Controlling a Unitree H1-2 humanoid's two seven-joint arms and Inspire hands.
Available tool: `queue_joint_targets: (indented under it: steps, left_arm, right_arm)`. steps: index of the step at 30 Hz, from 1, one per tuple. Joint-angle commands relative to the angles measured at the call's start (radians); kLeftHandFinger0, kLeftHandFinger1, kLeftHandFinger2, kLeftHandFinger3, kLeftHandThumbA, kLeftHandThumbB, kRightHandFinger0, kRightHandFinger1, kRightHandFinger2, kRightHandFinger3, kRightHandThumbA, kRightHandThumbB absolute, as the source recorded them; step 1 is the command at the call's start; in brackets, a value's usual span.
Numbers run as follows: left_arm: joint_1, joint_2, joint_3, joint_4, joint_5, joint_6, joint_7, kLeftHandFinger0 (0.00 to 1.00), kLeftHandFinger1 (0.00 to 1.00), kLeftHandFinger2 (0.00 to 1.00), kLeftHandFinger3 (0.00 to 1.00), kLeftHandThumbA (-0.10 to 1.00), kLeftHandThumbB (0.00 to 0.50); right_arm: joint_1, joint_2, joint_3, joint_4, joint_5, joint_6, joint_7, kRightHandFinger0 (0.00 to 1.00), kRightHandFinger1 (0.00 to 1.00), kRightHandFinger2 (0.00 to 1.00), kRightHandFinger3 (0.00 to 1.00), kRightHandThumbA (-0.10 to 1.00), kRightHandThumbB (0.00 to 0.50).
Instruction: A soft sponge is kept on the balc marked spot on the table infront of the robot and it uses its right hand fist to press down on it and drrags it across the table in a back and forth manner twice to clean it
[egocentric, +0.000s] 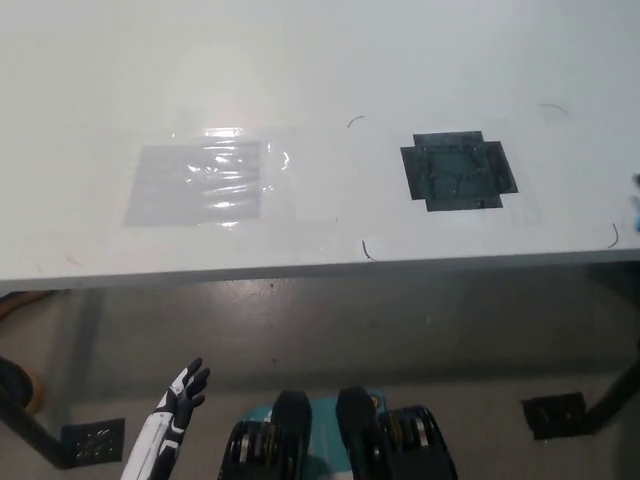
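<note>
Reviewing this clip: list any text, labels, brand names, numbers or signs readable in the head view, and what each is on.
None can be read.
White table: no print, only faint thin curved marks.
Black marked spot: plain dark patch, no lettering.
Clear shiny patch: glare only, no text.
Left hand, resting low at lower left: no label visible.
</note>
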Motion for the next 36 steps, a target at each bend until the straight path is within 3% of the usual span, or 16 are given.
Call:
queue_joint_targets:
  steps: [1,3,11,12,15,18,19,20,24,25,26,27,28,32,35,36]
  left_arm:
    - [-0.006,0.014,-0.003,-0.022,0.008,-0.013,-0.006,1.0,1.0,1.0,1.0,1.0,0.165]
    - [-0.004,0.013,-0.003,-0.021,0.01,-0.014,-0.003,1.0,1.0,1.0,1.0,1.0,0.169]
    - [0.004,0.009,-0.007,-0.018,0.019,-0.023,0.002,1.0,1.0,1.0,1.0,1.0,0.176]
    - [0.006,0.009,-0.008,-0.02,0.018,-0.021,0.0,1.0,1.0,1.0,1.0,1.0,0.178]
    - [0.007,0.011,-0.007,-0.019,0.013,-0.026,-0.002,1.0,1.0,1.0,1.0,1.0,0.192]
    - [0.011,0.011,-0.007,-0.031,0.015,-0.023,-0.001,1.0,1.0,1.0,1.0,1.0,0.171]
    - [0.012,0.014,-0.006,-0.031,0.014,-0.023,-0.002,1.0,1.0,1.0,1.0,1.0,0.174]
    - [0.011,0.015,-0.005,-0.028,0.013,-0.029,-0.002,1.0,1.0,1.0,1.0,1.0,0.173]
    - [0.008,0.016,-0.006,-0.026,0.009,-0.023,-0.006,1.0,1.0,1.0,1.0,1.0,0.195]
    - [0.007,0.017,-0.006,-0.025,0.008,-0.023,-0.007,1.0,1.0,1.0,1.0,1.0,0.19]
    - [0.006,0.018,-0.006,-0.024,0.01,-0.026,-0.007,1.0,1.0,1.0,1.0,1.0,0.19]
    - [0.004,0.02,-0.006,-0.021,0.009,-0.029,-0.007,1.0,1.0,1.0,1.0,1.0,0.186]
    - [0.003,0.02,-0.006,-0.018,0.007,-0.031,-0.008,1.0,1.0,1.0,1.0,1.0,0.184]
    - [0.0,0.025,-0.006,-0.019,0.015,-0.028,-0.007,1.0,1.0,1.0,1.0,1.0,0.184]
    - [-0.002,0.024,-0.006,-0.018,0.015,-0.024,-0.006,1.0,1.0,1.0,1.0,1.0,0.184]
    - [-0.013,0.024,-0.007,-0.011,0.013,-0.022,-0.009,1.0,1.0,1.0,1.0,1.0,0.183]
  right_arm:
    - [-0.035,0.152,0.05,0.042,-0.028,0.078,0.009,0.0,0.0,0.32,0.34,1.0,0.113]
    - [-0.053,0.183,0.066,0.041,-0.033,0.077,0.004,0.0,0.0,0.29,0.26,1.0,0.111]
    - [-0.092,0.291,0.13,0.044,-0.055,0.063,0.006,0.0,0.0,0.31,0.24,1.0,0.071]
    - [-0.094,0.299,0.128,0.044,-0.045,0.068,0.013,0.0,0.06,0.36,0.26,1.0,0.078]
    - [-0.092,0.307,0.145,0.041,-0.06,0.057,0.007,0.0,0.12,0.41,0.31,1.0,0.097]
    - [-0.088,0.296,0.156,0.047,-0.065,0.062,0.0,0.0,0.15,0.43,0.31,1.0,0.09]
    - [-0.085,0.288,0.158,0.049,-0.065,0.064,0.004,0.0,0.08,0.4,0.29,1.0,0.048]
    - [-0.082,0.279,0.152,0.051,-0.058,0.071,0.001,0.0,0.01,0.35,0.27,1.0,0.041]
    - [-0.067,0.256,0.153,0.051,-0.063,0.053,-0.037,0.0,0.01,0.34,0.26,1.0,0.077]
    - [-0.055,0.242,0.166,0.043,-0.085,0.026,-0.077,0.15,0.14,0.41,0.4,1.0,0.141]
    - [-0.053,0.236,0.161,0.038,-0.079,0.018,-0.068,0.31,0.32,0.56,0.58,1.0,0.19]
    - [-0.055,0.23,0.138,0.027,-0.048,0.008,-0.02,0.68,0.75,0.98,1.0,1.0,0.255]
    - [-0.059,0.222,0.104,0.002,-0.001,-0.006,0.068,1.0,1.0,1.0,1.0,1.0,0.301]
    - [-0.053,0.191,0.113,-0.267,0.019,-0.038,0.195,1.0,1.0,1.0,1.0,1.0,0.31]
    - [0.003,0.184,0.133,-0.708,0.056,0.113,0.203,1.0,1.0,1.0,1.0,1.0,0.27]
    - [0.007,0.172,0.139,-0.898,0.081,0.161,0.197,1.0,1.0,1.0,1.0,1.0,0.307]
